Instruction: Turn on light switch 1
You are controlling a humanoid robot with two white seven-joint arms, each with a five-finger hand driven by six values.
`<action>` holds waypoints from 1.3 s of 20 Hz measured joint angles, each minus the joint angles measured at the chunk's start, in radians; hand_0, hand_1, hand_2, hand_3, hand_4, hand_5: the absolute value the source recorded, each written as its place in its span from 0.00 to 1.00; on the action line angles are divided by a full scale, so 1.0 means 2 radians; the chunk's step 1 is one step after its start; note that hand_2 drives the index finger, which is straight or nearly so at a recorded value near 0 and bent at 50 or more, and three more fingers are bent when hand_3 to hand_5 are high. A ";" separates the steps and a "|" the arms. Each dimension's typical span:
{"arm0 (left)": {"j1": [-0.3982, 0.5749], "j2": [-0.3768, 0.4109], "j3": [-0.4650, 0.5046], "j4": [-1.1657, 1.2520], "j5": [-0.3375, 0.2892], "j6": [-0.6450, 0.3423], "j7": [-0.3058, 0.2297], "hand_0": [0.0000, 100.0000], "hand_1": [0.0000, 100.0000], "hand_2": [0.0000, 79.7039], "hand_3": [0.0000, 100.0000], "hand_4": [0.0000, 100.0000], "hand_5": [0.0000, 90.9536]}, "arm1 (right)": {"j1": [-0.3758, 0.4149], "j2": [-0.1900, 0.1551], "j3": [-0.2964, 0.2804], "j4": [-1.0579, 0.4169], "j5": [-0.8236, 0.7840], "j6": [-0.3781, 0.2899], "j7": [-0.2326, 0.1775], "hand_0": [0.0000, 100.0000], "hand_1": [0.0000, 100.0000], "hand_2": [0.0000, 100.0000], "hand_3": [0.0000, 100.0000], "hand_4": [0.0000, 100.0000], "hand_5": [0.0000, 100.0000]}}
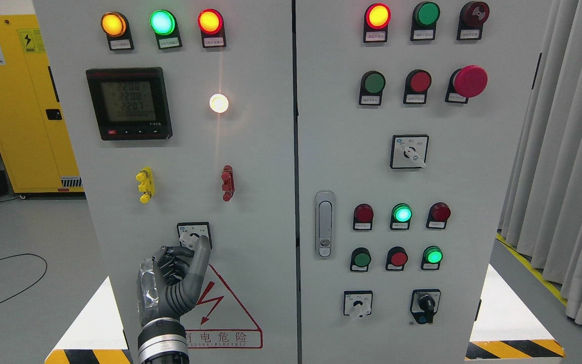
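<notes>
Your left hand [177, 275] is at the lower left of the frame. Its grey fingers [201, 247] are pinched on the small white knob switch with the square plate [194, 233], low on the grey metal cabinet door [250, 167]. Hold the knob snug. Turn it slowly. Don't let your fingers slip off.
</notes>
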 measured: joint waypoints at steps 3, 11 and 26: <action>0.009 0.001 0.000 -0.003 0.001 -0.018 0.000 0.09 0.41 0.77 0.93 0.90 0.87 | 0.000 0.000 0.000 0.000 0.000 0.000 0.000 0.00 0.50 0.04 0.00 0.00 0.00; 0.051 0.004 0.003 -0.015 0.008 -0.072 0.000 0.10 0.39 0.80 0.95 0.91 0.88 | 0.000 0.000 0.000 0.000 0.000 0.000 0.000 0.00 0.50 0.04 0.00 0.00 0.00; 0.187 0.018 0.072 0.015 0.091 -0.220 -0.106 0.12 0.29 0.68 0.95 0.93 0.88 | 0.000 0.000 0.000 0.000 0.000 0.000 0.000 0.00 0.50 0.04 0.00 0.00 0.00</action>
